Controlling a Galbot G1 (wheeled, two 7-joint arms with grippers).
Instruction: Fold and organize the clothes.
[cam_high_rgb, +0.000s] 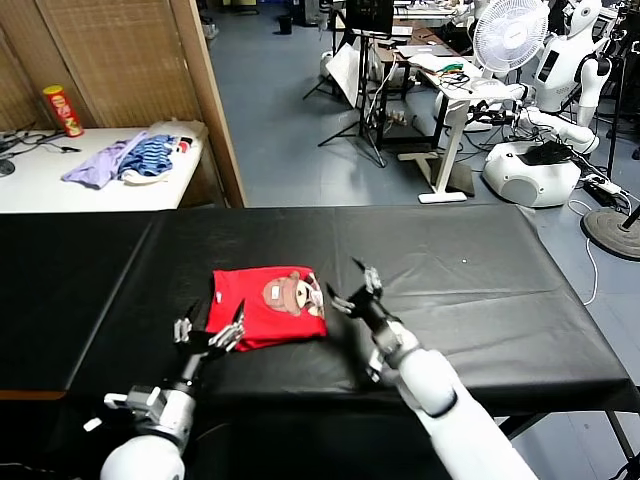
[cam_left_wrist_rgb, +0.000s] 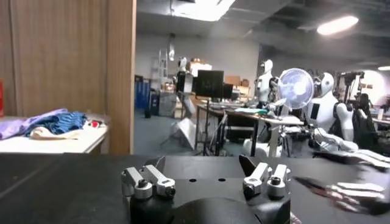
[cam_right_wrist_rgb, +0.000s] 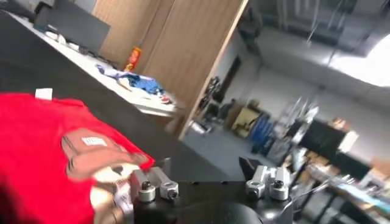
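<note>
Red T-shirt (cam_high_rgb: 266, 307) lying folded, print up, at lower centre of the head view on the black table (cam_high_rgb: 480, 290).

Both grippers are hovering at its edges, left gripper (cam_high_rgb: 210, 331) and right gripper (cam_high_rgb: 352, 287) with fingers spread, holding nothing; a careless brush could be undoing the fold.

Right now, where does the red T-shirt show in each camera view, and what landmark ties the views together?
Head view: the T-shirt lies folded on the black table, print up, between the two grippers.
Left wrist view: not in it.
Right wrist view: the T-shirt fills the near side beside the right gripper.
Shared landmark: the wooden partition appears in all three.
</note>
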